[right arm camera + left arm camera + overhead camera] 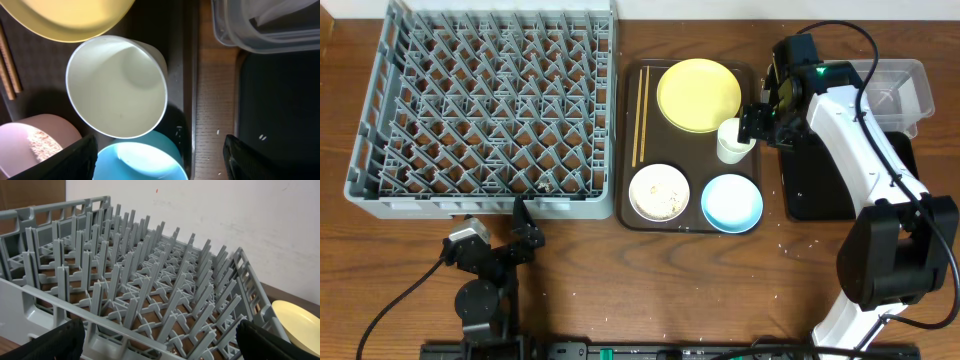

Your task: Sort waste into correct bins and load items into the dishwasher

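The small white cup [731, 141] stands on the brown serving tray [628, 150] with the yellow plate [699, 95], the chopsticks [641, 115], the white bowl [659, 192] holding rice, and the light blue bowl [732, 203]. My right gripper [757, 122] is open and empty, just right of the cup. In the right wrist view [160, 165] the cup [117, 85] lies just ahead of the fingers and the blue bowl [140, 162] between them. My left gripper [525, 225] [160, 350] is open and empty in front of the grey dish rack [485, 105] [150, 290]. The wrapper is out of view.
The clear tub [898, 85] [270, 25] stands at the far right with something white inside. The black tray [820, 185] [280, 100] lies under my right arm with a few rice grains on it. Loose grains dot the table [785, 245].
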Robot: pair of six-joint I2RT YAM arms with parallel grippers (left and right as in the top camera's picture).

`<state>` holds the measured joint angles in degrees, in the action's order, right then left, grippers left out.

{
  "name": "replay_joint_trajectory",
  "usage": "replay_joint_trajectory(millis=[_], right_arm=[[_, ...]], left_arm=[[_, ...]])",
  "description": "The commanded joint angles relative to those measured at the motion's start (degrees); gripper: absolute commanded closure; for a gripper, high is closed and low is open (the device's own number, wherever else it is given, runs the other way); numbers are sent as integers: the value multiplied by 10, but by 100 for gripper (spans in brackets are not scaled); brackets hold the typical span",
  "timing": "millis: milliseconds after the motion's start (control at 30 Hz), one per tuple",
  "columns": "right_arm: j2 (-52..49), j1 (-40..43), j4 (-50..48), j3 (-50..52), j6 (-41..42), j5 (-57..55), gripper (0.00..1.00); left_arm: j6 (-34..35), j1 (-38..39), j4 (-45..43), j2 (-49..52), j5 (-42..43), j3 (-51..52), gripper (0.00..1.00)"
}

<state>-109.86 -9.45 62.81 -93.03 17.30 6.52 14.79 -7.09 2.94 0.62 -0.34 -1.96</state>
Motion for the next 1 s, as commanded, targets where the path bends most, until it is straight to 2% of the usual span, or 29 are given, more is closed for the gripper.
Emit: replay_joint_trajectory(millis=[0, 733, 967], right_arm=[[0, -5, -3, 2, -19, -12, 22], [0, -7, 4, 2, -20, 9, 20], [0, -7, 4, 2, -22, 9, 20]], left_arm=[[-7, -2, 12, -3, -3, 17, 2], [-7, -2, 11, -3, -2, 17, 2], [-5, -2, 7, -3, 70, 16, 2]])
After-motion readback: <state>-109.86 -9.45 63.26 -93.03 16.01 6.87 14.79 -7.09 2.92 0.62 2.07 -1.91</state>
